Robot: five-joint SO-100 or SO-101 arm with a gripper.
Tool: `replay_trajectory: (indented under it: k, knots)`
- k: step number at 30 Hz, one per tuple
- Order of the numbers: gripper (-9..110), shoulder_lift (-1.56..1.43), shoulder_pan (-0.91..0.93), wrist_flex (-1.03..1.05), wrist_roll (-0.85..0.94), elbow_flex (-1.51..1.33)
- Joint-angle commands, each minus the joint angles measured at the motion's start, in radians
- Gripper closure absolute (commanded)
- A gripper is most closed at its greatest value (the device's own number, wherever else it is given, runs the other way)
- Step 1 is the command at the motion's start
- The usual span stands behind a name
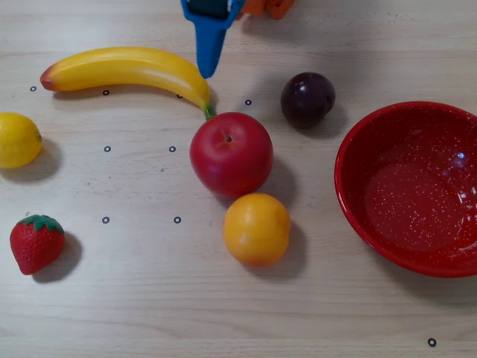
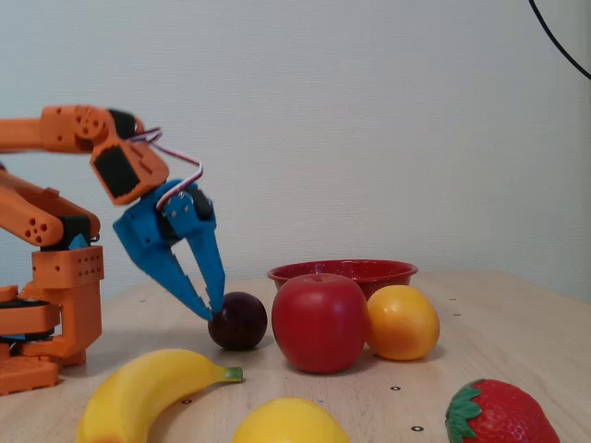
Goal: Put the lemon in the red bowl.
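The lemon [image 2: 288, 421] lies untouched, so the empty, narrowly parted end effector [image 2: 210, 312] must first cross the counter [image 1: 223, 313] to reach it.

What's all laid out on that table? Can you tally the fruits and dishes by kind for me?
Banana: 1
Lemon: 1
Strawberry: 1
Red apple: 1
Orange fruit: 1
Dark plum: 1
Red bowl: 1
Total: 7 things, 6 fruits and 1 bowl.
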State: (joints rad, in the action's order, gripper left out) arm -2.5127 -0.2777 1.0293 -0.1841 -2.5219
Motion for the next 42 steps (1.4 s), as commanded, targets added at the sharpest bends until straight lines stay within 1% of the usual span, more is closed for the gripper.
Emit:
replay_trajectory:
  k: [1, 8, 16, 23, 32, 39, 40, 42]
  knots:
    - [101, 0.077, -0.06, 0.02, -0.038, 0.17]
    - [101, 0.347, -0.158, 0.109, -0.089, 0.459]
    - [101, 0.701, -0.256, 0.371, -0.107, 0.894]
    - [101, 0.962, -0.342, 0.506, -0.175, 1.233]
    - [101, 1.243, -0.428, 0.591, -0.37, 1.578]
    - [101, 1.381, -0.483, 0.634, -0.523, 1.74]
    - [101, 1.396, -0.492, 0.641, -0.534, 1.758]
    - [96, 1.425, -0.511, 0.658, -0.546, 1.801]
